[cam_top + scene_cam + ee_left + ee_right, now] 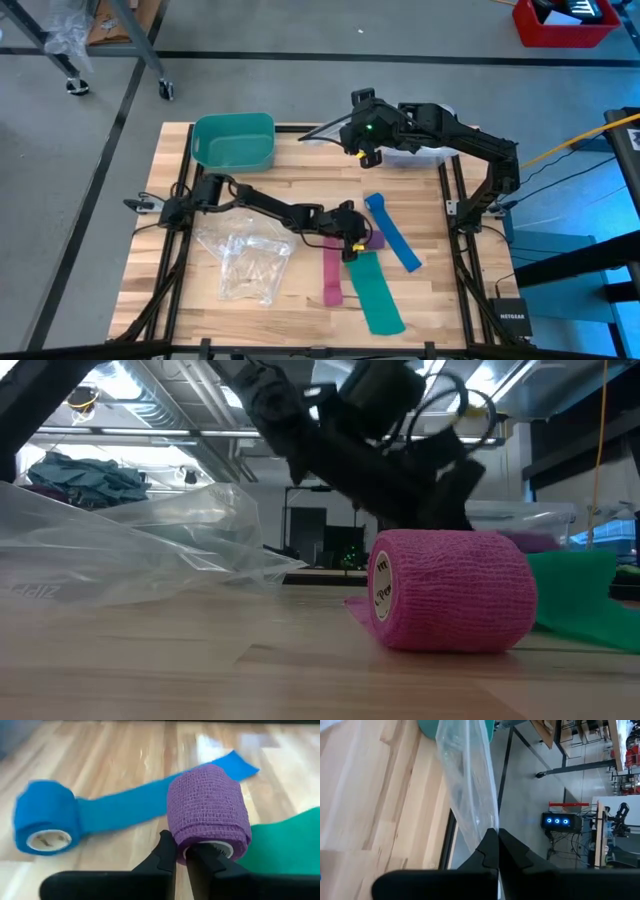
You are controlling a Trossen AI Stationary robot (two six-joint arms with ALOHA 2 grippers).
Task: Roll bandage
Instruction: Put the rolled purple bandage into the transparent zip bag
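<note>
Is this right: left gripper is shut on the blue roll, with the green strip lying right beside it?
Not quite. The left gripper is shut on the purple bandage, not the blue roll, which lies apart from it, untouched, its strip trailing behind the bandage. The left wrist view shows this. The green strip does lie right beside the gripped roll.
</note>
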